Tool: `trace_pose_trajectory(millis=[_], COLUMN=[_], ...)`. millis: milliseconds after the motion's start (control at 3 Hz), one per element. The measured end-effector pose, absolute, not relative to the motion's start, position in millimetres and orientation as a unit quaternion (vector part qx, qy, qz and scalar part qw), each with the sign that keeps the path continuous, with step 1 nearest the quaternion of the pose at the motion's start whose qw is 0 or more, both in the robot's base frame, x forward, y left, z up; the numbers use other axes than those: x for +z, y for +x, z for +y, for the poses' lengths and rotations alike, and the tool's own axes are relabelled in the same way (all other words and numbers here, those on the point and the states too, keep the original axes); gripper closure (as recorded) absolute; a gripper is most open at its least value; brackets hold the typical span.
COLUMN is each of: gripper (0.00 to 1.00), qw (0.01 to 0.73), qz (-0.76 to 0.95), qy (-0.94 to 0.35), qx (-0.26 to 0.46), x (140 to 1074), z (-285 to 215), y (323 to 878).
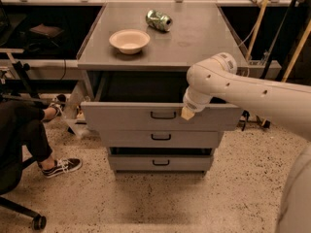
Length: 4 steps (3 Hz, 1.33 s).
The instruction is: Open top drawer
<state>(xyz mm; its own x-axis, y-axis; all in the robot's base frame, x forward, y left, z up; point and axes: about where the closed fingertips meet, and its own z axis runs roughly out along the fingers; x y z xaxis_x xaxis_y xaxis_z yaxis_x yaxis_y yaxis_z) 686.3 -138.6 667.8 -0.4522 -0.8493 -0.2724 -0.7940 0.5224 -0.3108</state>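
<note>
The top drawer (pixel 126 116) of the grey cabinet stands pulled out, its dark inside showing below the cabinet top. Its small black bar handle (pixel 163 115) sits at the middle of the front. My gripper (pixel 188 113) hangs at the end of the white arm, just right of that handle and against the drawer's upper front edge. Only a pale tip of it shows. Below are the middle drawer (pixel 161 138) and the lowest drawer (pixel 159 163), the first pushed in, the other slightly pulled out.
On the cabinet top (pixel 194 47) rest a beige bowl (pixel 129 41) and a crushed green can (pixel 159 20). A seated person's leg and shoe (pixel 60 166) and a chair wheel (pixel 38 222) are at the left on the speckled floor. Poles lean at the right.
</note>
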Motion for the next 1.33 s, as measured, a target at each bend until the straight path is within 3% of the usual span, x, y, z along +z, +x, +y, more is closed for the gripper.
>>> trace_pose_trajectory(millis=[1333], gripper=[1.00], qw=[0.202], qz=[0.852], qy=[-0.479], qx=[-0.067], x=[668.5], z=[-139.4], y=[674.0])
